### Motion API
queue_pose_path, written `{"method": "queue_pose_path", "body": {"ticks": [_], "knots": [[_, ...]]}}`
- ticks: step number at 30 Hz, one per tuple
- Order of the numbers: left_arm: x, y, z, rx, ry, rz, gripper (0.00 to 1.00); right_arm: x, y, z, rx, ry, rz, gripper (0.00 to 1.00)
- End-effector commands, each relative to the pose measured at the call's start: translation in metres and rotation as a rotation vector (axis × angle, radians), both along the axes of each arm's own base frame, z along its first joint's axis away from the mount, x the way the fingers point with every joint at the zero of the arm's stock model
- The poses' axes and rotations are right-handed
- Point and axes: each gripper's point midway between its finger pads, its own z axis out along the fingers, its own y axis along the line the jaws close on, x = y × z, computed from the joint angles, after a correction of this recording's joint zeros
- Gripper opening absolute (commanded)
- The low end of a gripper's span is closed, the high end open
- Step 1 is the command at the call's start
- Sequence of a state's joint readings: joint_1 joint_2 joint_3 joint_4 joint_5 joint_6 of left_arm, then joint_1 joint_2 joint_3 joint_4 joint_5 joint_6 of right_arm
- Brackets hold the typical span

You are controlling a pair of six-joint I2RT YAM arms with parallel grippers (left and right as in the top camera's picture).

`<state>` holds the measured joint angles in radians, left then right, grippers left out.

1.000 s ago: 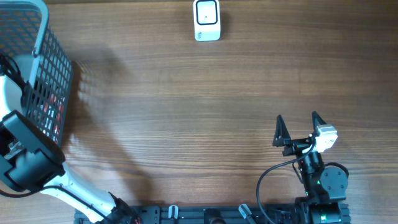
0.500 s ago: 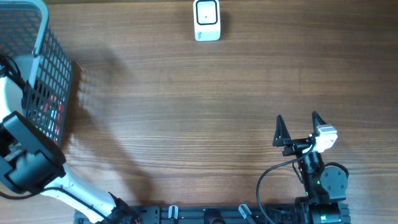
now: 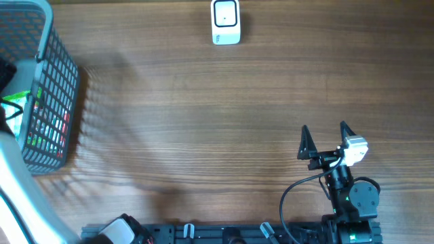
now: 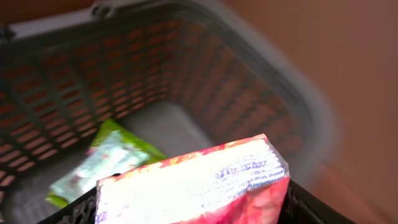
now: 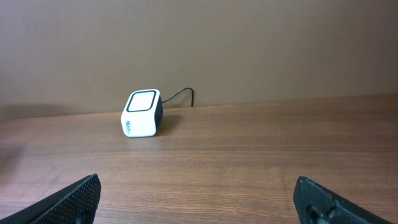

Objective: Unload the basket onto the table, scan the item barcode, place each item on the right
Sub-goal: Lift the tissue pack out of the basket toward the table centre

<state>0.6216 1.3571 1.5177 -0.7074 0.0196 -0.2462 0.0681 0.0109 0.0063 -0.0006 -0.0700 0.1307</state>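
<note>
Swung out of the overhead view's lower-left corner since a second ago: the left arm's black wrist block, with only a smooth white link [image 3: 10, 176] left along the edge. Narrowed over that same second from wide open: the left claw [image 4: 186, 211], now clamped on a red box [image 4: 199, 180], black fingers [image 4: 311, 208] pressing its two sides. Smooth, stiff card on that box, flat-faced and straight-edged, with pale glare across the face and small print near the upper right corner. Held above the open grey basket [image 4: 205, 56], not lying in it. Rigid plastic lattice for the basket walls, rounded rim, plain floor. Flat on that floor, a green packet [image 4: 106, 162], shiny and wrinkled, apart from the held box. Unmoved at the far edge of the wood-grain table [image 3: 203, 115]: the barcode scanner [image 3: 225, 22], a small white rounded block with a dark-framed square window on top and a thin dark cable [image 5: 180, 95] behind. Well apart from basket and scanner, near the front edge, the right claw [image 3: 324, 129], fully spread, holding nothing, pointed black tips aimed toward the scanner.
</note>
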Motion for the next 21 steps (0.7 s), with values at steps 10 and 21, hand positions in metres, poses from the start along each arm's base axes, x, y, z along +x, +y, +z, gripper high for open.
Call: {"method": "queue_pose_path", "body": {"ticks": [10, 21], "knots": [[-0.012, -0.237, -0.042, -0.347, 0.229, -0.617, 0.7, 0.0, -0.003, 0.002, 0.001, -0.009, -0.015, 1.0], [-0.022, -0.414, -0.243, -0.388, 0.846, -0.986, 0.69, 0.0, -0.003, 0.002, 0.001, -0.009, -0.015, 1.0]]}}
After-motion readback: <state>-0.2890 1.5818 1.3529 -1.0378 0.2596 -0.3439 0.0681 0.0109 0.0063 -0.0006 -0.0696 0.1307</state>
